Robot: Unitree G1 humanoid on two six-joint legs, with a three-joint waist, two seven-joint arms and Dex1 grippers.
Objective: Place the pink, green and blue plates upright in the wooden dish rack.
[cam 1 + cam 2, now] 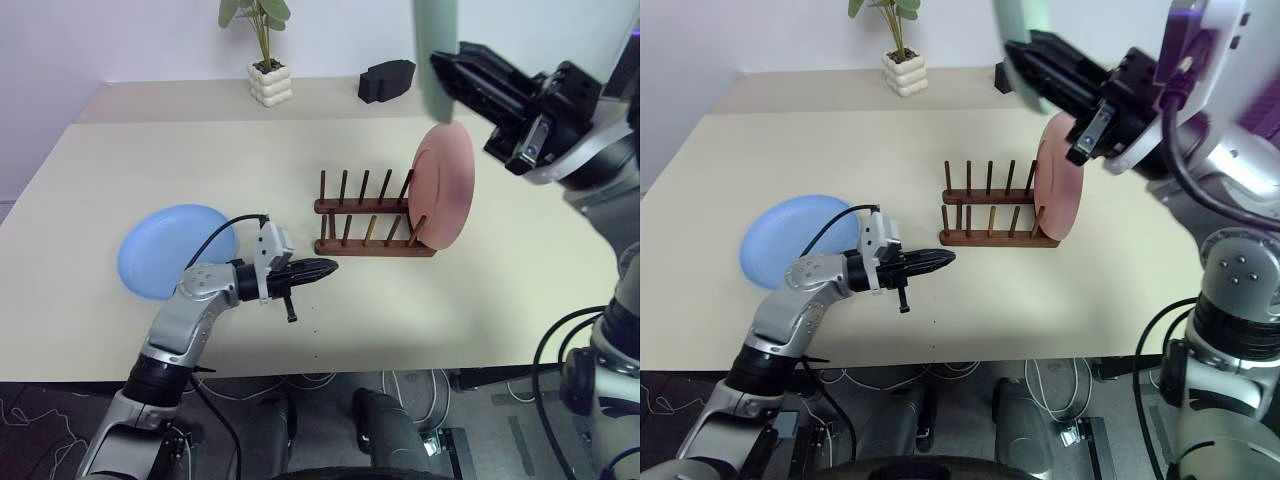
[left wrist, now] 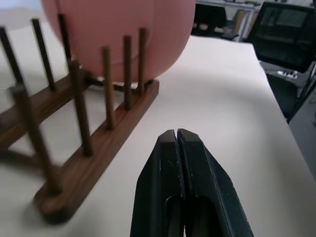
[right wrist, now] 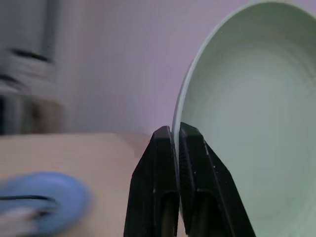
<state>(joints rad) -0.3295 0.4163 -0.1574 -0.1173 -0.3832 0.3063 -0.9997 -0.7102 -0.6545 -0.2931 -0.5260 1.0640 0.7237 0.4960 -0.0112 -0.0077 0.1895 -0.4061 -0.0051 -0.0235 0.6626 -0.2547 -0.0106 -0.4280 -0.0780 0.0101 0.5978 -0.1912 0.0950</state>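
1. Blue plate (image 1: pixel 175 250) lies flat on the worktop (image 1: pixel 120 180), on my far left, well back from the near edge. Left forearm crosses in front of its near rim.
2. Left gripper (image 1: pixel 322 268) points level toward the right, low over the worktop. Its fingers (image 2: pixel 168 187) are pressed together, no gap between them, nothing held. Tips sit just in front of the near rail of the wooden dish rack (image 1: pixel 370 245), apart from it.
3. Rack stands mid-worktop, two rails of upright pegs. The slots on its left side are free.
4. Pink plate (image 1: pixel 445 185) stands upright on edge in the rack's rightmost slot, leaning a touch against the pegs.
5. Right gripper (image 1: pixel 1025 62) is raised high above the rack's right end. Fingers pinch the rim of the green plate (image 3: pixel 247 123), closed on it with only the rim's thickness between; plate hangs upright, clear of everything below.
6. Open worktop in front of and right of the rack. Potted plant (image 1: pixel 265 60) and black block (image 1: pixel 387 80) sit along the far edge, well apart from the rack.
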